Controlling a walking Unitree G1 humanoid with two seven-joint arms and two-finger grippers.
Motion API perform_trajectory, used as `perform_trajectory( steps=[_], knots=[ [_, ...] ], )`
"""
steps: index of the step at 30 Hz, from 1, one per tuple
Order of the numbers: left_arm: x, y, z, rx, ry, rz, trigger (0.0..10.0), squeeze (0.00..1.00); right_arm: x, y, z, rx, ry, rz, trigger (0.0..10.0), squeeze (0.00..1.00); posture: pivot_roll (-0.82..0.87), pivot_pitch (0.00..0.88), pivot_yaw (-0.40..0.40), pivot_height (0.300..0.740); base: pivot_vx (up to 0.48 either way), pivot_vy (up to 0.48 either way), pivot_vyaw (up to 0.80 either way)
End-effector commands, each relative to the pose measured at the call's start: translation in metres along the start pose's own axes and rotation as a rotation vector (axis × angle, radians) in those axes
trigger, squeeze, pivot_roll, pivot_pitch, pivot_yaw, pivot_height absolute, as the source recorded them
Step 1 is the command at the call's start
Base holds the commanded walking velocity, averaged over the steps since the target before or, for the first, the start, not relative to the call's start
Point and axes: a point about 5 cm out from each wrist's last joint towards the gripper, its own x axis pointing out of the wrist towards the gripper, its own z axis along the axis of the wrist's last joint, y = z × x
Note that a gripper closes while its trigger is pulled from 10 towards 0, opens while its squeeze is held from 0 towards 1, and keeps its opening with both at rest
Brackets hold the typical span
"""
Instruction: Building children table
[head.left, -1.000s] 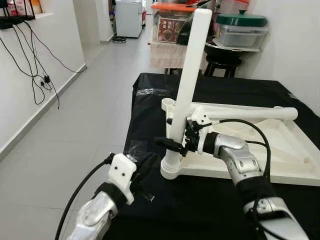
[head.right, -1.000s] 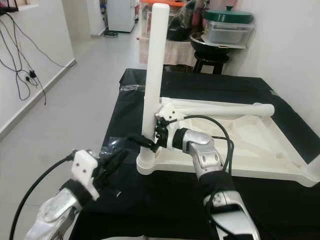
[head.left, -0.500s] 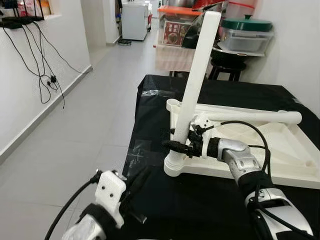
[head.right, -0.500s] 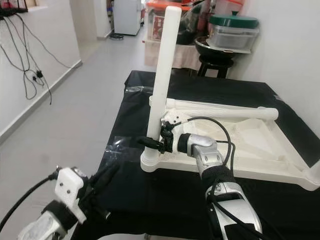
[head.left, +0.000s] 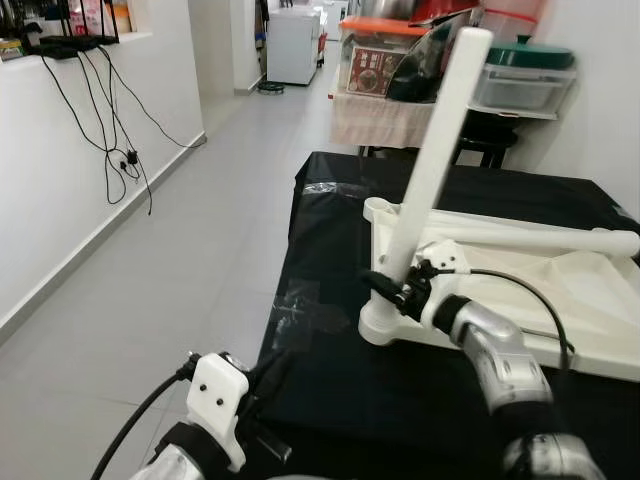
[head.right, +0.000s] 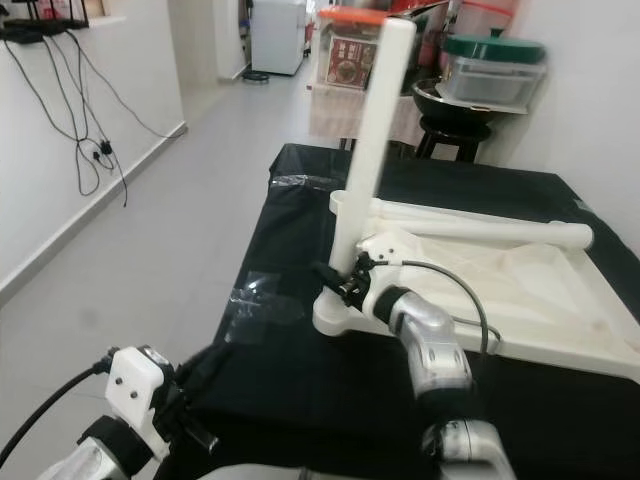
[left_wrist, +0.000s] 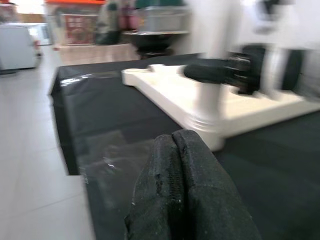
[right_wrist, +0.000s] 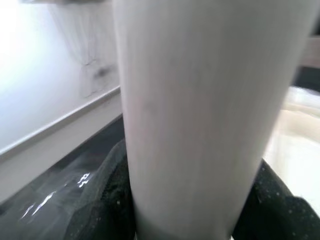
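The leg (head.left: 428, 180) is smooth white plastic with a soft satin sheen, like the tabletop (head.left: 560, 290) it stands in. The cloth (head.left: 330, 240) is matt black fabric, with a glossy patch of clear tape (head.left: 300, 305) on it. The floor (head.left: 170, 250) is pale polished tile. The right gripper (head.left: 390, 290) has matt black fingers on a brushed silver metal arm; the left gripper's (left_wrist: 182, 195) fingers look rough, grainy black.

A table (head.left: 330, 390) draped in black cloth (head.right: 290, 365) stands on a grey tiled floor (head.left: 170, 250). On it lies an upturned white tabletop (head.left: 590, 300), reaching from near the table's left edge toward its right. A patch of clear tape (head.left: 300, 305) shines on the cloth at the left edge, another (head.left: 322, 187) near the far left corner.
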Motion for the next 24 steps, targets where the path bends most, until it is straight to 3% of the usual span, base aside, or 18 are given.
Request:
perform_trajectory(
  steps=[1, 2, 4, 10, 11, 12, 13, 16, 18, 20, 21, 24],
  knots=[
    [0.003, 0.0, -0.001, -0.018, 0.0, -0.012, 10.0, 0.0, -0.01, 0.001, -0.012, -0.046, 0.095, -0.064, 0.0, 0.0, 0.06, 0.014, -0.048, 0.74, 0.0, 0.0, 0.0],
    [0.006, 0.0, -0.002, -0.018, -0.002, -0.024, 10.0, 0.0, -0.012, 0.006, -0.012, -0.061, 0.09, -0.063, 0.0, 0.0, 0.06, 0.013, -0.052, 0.74, 0.0, 0.0, 0.0],
    [0.009, 0.001, -0.003, -0.023, 0.0, -0.042, 10.0, 0.0, -0.005, 0.002, -0.009, -0.133, 0.076, -0.023, 0.0, 0.0, 0.07, 0.01, -0.059, 0.74, 0.0, 0.0, 0.0],
    [0.012, 0.003, -0.004, -0.032, -0.001, -0.05, 10.0, 0.0, -0.004, 0.002, -0.011, -0.145, 0.093, -0.018, 0.0, 0.0, 0.06, 0.009, -0.056, 0.74, 0.0, 0.0, 0.0],
    [0.014, 0.004, -0.004, -0.025, -0.003, -0.05, 10.0, 0.0, -0.004, 0.007, -0.011, -0.133, 0.093, 0.022, 10.0, 0.0, 0.06, 0.01, -0.057, 0.74, 0.0, 0.0, 0.0],
    [0.014, 0.004, -0.004, -0.025, -0.003, -0.05, 10.0, 0.0, -0.004, 0.007, -0.011, -0.133, 0.093, 0.022, 10.0, 0.0, 0.06, 0.01, -0.057, 0.74, 0.0, 0.0, 0.0],
    [0.016, 0.005, -0.004, -0.02, -0.004, -0.049, 10.0, 0.0, -0.005, 0.011, -0.01, -0.124, 0.095, 0.04, 10.0, 1.0, 0.06, 0.01, -0.057, 0.74, 0.0, 0.0, 0.0],
    [0.019, 0.006, -0.003, -0.011, -0.008, -0.052, 10.0, 0.0, -0.003, 0.017, -0.003, -0.086, 0.055, 0.11, 10.0, 1.0, 0.06, 0.007, -0.057, 0.74, 0.0, 0.0, 0.0],
    [0.027, 0.005, -0.001, 0.003, -0.016, -0.075, 10.0, 0.0, 0.001, 0.03, 0.026, -0.04, -0.086, 0.317, 10.0, 1.0, 0.05, 0.003, -0.054, 0.74, 0.0, 0.0, 0.0],
    [0.032, 0.003, -0.001, 0.009, -0.019, -0.096, 10.0, 0.0, 0.004, 0.03, 0.04, -0.04, -0.132, 0.452, 10.0, 1.0, 0.05, 0.0, -0.054, 0.74, 0.0, 0.0, 0.0],
    [0.033, 0.003, -0.002, 0.005, -0.019, -0.1, 10.0, 0.0, 0.009, 0.024, 0.04, -0.079, -0.122, 0.499, 10.0, 0.0, 0.05, 0.0, -0.057, 0.74, 0.0, 0.0, 0.0],
    [0.033, 0.002, -0.002, 0.0, -0.02, -0.103, 10.0, 0.0, 0.017, 0.014, 0.038, -0.141, -0.101, 0.565, 10.0, 0.0, 0.06, 0.0, -0.062, 0.74, 0.0, 0.0, 0.0]
  ],
)
